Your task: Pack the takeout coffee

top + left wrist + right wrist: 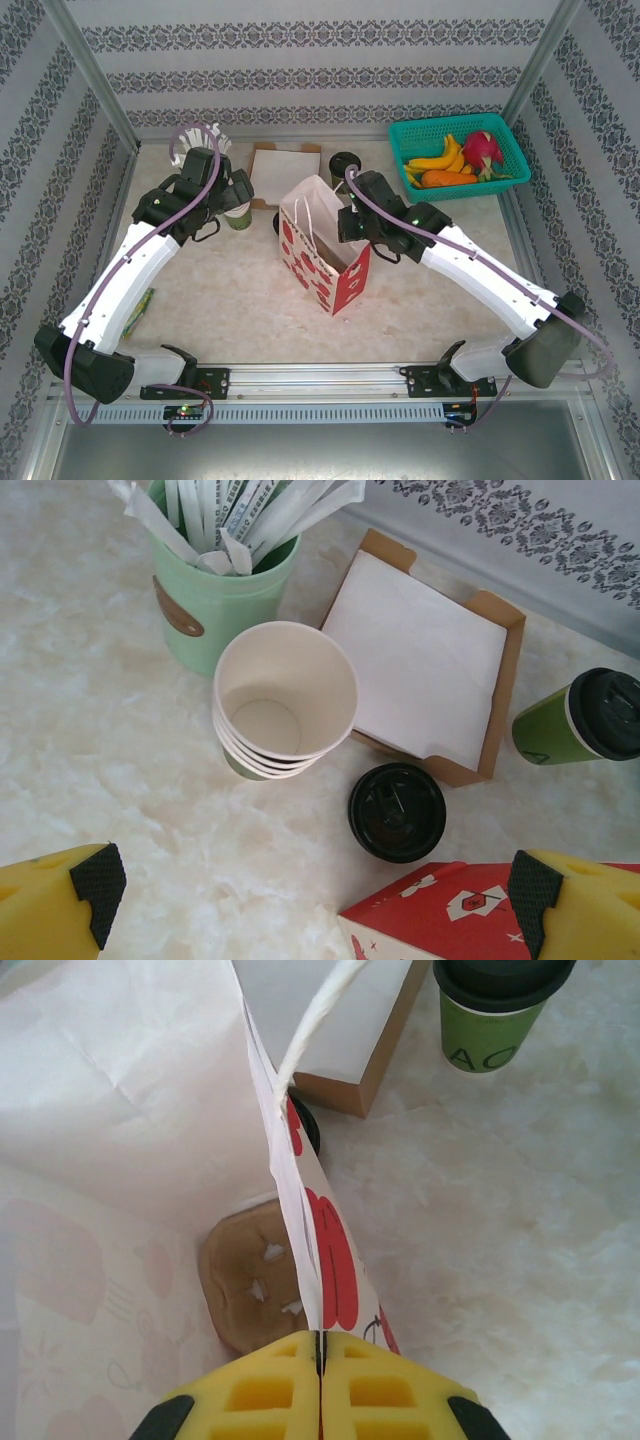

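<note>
One step looks done: right gripper (320,1360) clamps the paper bag (340,280) rim. Takeout coffee (585,720) stands unpacked on the table beyond the bag; left gripper (315,885) gapes, empty.

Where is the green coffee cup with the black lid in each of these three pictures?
Top external: the takeout coffee stands near the back wall, right of the napkin box, behind the paper bag.
Left wrist: the takeout coffee is at the right edge, right of the napkin box.
Right wrist: the takeout coffee is in the top right corner, right of the napkin box.
Shared landmark: the napkin box, just left of it everywhere.
</note>
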`<action>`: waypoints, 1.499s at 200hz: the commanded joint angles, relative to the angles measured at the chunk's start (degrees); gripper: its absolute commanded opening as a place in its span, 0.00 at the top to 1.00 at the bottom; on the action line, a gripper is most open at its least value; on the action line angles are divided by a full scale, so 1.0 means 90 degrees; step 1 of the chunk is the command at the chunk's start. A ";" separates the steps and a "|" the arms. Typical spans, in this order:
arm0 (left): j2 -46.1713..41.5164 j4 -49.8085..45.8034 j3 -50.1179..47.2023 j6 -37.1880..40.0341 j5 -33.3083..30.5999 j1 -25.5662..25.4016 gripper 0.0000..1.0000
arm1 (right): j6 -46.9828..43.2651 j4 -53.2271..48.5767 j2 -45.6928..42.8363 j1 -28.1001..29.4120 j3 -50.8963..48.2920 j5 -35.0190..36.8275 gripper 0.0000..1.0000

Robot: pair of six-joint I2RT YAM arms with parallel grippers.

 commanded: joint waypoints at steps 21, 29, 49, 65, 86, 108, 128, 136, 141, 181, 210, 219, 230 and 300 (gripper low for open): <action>0.0077 -0.0129 0.0019 -0.0223 -0.0122 -0.0026 0.00 | 0.1037 0.0349 0.0242 0.0244 -0.0075 0.0371 1.00; 0.0105 -0.0128 0.0020 -0.0237 -0.0098 -0.0025 0.00 | 0.1149 0.0370 0.0275 0.0296 -0.0066 0.0396 1.00; 0.0134 -0.0103 0.0028 -0.0236 -0.0065 -0.0020 0.00 | 0.1328 0.0600 0.0302 0.0429 -0.0091 0.0338 1.00; 0.0142 -0.0063 0.0039 -0.0212 -0.0036 -0.0017 0.00 | 0.1369 0.0641 0.0393 0.0494 0.0006 0.0260 1.00; 0.0173 -0.0015 0.0049 -0.0184 -0.0046 -0.0024 0.00 | 0.1298 0.0720 0.0494 0.0567 0.0092 0.0071 1.00; 0.0235 0.0007 0.0102 -0.0169 0.0020 -0.0021 0.00 | 0.1310 0.0772 0.0610 0.0578 0.0172 -0.0078 1.00; 0.0301 0.0019 0.0110 -0.0178 0.0091 -0.0021 0.00 | 0.1215 0.0696 0.0692 0.0573 0.0253 0.0037 0.92; 0.0305 0.0024 0.0117 -0.0179 0.0091 -0.0025 0.00 | 0.1156 0.0740 0.0671 0.0578 0.0254 0.0030 0.86; 0.0317 0.0029 0.0110 -0.0179 0.0091 -0.0017 0.00 | 0.1117 0.0779 0.0642 0.0578 0.0240 0.0014 0.83; 0.0326 0.0133 0.0144 -0.0125 0.0103 -0.0021 0.00 | 0.0438 0.0851 0.0359 0.0507 0.0156 -0.0180 0.62; 0.0313 0.0185 0.0137 -0.0160 0.0053 -0.0016 0.00 | -0.0079 0.0659 0.0053 0.0261 0.0072 -0.0387 0.45; 0.0310 0.0195 0.0137 -0.0160 0.0031 -0.0025 0.00 | -0.0217 0.0686 -0.0065 0.0159 0.0013 -0.0576 0.39; 0.0299 0.0207 0.0122 -0.0174 0.0020 -0.0017 0.00 | -0.0426 0.0644 -0.0205 0.0101 -0.0005 -0.0588 0.34; 0.0271 0.0304 0.0080 -0.0247 -0.0165 -0.0021 0.00 | -0.1781 0.0055 -0.1078 0.0012 0.0184 -0.0257 0.02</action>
